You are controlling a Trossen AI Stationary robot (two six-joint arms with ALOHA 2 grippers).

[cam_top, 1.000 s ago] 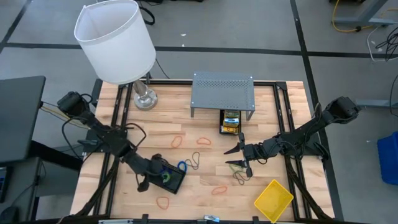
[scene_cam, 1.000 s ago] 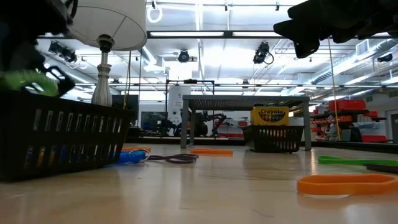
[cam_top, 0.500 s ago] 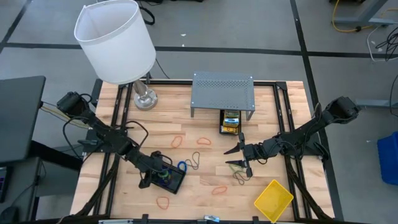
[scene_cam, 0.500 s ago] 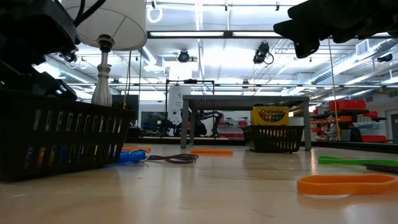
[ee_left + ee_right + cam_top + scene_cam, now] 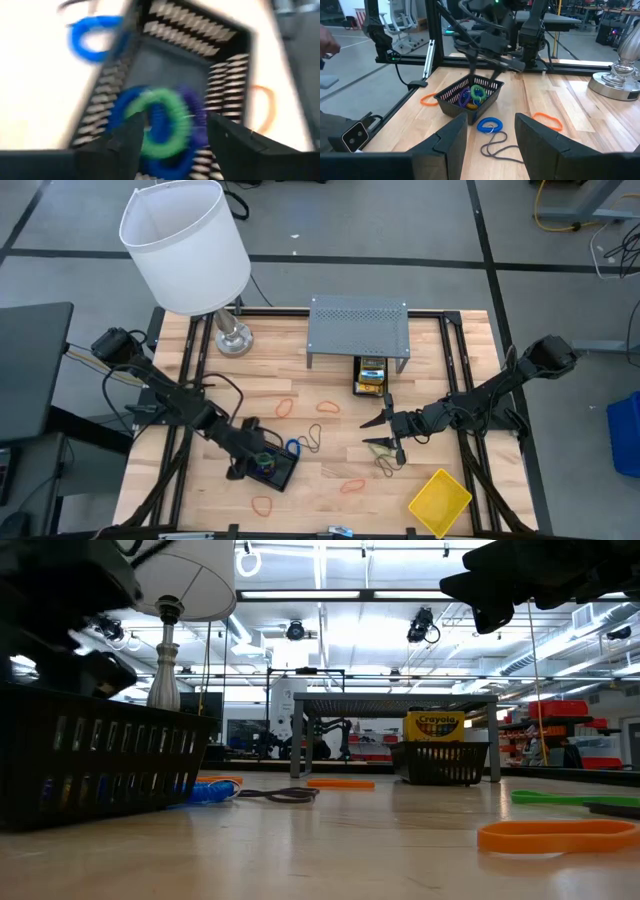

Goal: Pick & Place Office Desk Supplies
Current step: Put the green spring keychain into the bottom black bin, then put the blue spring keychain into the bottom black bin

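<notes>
- We see the left gripper (image 5: 262, 461) poised above the black mesh tray (image 5: 283, 477) near the table's front left; in the left wrist view its fingers (image 5: 125, 145) stand apart with nothing between them.
- Inside that tray (image 5: 165, 60) lies a green coiled band (image 5: 172, 117) on top of blue and purple ones; the right wrist view shows the same pile (image 5: 472, 96) in the basket (image 5: 447, 102).
- A blue coiled band (image 5: 292, 447) lies on the wood just beside the tray, with a dark thin loop (image 5: 312, 437) next to it.
- We find the right gripper (image 5: 384, 434) hanging over the table's middle right, its fingers (image 5: 451, 142) spread and holding nothing.
- A green band (image 5: 386, 464) lies on the table just in front of the right gripper.
- Orange loops lie scattered on the wood: two near the middle (image 5: 327, 407), two toward the front (image 5: 262, 505).
- A crayon box (image 5: 371, 373) stands in a second black tray under the front edge of the grey perforated shelf (image 5: 358, 328).
- The yellow tray (image 5: 440, 501) sits at the front right corner.
- The white-shaded lamp (image 5: 186, 246) stands at the back left.
</notes>
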